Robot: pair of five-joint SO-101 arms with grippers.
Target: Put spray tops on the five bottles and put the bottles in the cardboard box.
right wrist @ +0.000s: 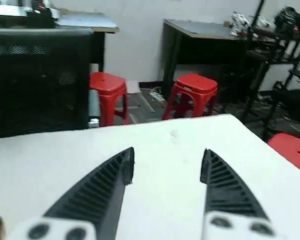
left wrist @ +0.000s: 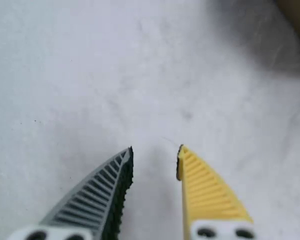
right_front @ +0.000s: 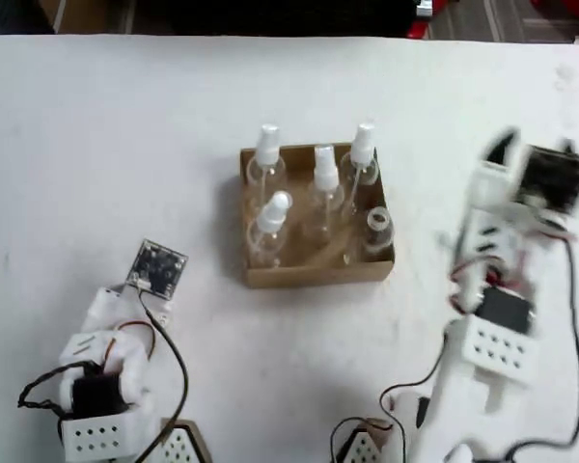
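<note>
The cardboard box point(right_front: 314, 275) sits at the table's middle. Several clear bottles with white spray tops point(right_front: 325, 178) stand inside it. One more bottle point(right_front: 376, 230), at the box's near right corner, has a bare neck with no top. My left gripper point(left wrist: 155, 148) hangs open just above bare table, with nothing between its grey and yellow fingers; the left arm point(right_front: 101, 386) is folded at the near left. My right gripper point(right wrist: 167, 157) is open and empty, raised and pointing past the table's far edge. The right arm point(right_front: 497, 241) stands to the right of the box.
The white table point(right_front: 125, 145) has free room to the left of and behind the box. Cables point(right_front: 174, 357) trail near the front edge. Red stools point(right wrist: 192, 92) and dark desks point(right wrist: 210, 30) stand beyond the table's far side.
</note>
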